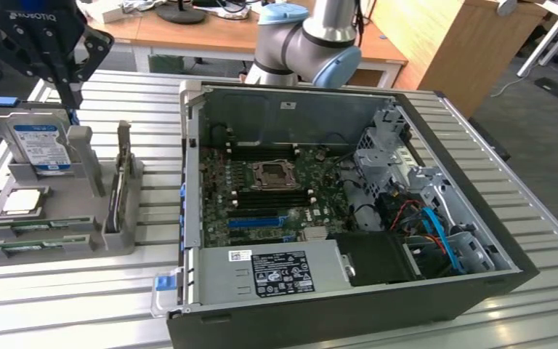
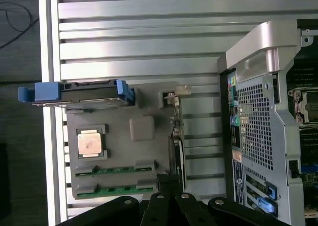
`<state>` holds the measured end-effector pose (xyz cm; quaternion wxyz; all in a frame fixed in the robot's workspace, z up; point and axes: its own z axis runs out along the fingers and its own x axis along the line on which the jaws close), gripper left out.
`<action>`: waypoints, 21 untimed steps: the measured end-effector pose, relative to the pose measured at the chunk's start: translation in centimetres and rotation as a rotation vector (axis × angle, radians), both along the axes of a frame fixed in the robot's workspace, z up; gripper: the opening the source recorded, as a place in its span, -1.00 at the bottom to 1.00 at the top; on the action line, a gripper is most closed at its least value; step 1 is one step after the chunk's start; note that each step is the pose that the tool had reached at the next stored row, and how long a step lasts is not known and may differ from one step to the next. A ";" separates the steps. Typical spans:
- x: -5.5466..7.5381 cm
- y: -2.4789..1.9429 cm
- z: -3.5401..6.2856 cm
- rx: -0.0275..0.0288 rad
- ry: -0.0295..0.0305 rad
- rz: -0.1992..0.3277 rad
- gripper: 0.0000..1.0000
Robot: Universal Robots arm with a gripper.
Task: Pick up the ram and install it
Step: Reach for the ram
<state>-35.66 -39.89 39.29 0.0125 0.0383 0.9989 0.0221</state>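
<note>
Your pincer [image 2: 169,181], closed, hangs over the ram [image 2: 177,136], stood on edge in its holder [image 2: 144,156], presumably for a grip from above.

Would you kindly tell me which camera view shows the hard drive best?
The exterior view: the hard drive stands upright in the grey holder, its blue-and-white label facing the camera. The wrist view looks down on its thin top edge between blue brackets, label hidden.
</note>
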 end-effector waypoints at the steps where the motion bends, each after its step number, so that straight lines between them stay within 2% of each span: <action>1: -0.2 0.00 0.00 0.0000 0.0000 0.000 -0.79; 21: -4.3 0.00 -0.01 0.0000 0.0000 0.000 -0.79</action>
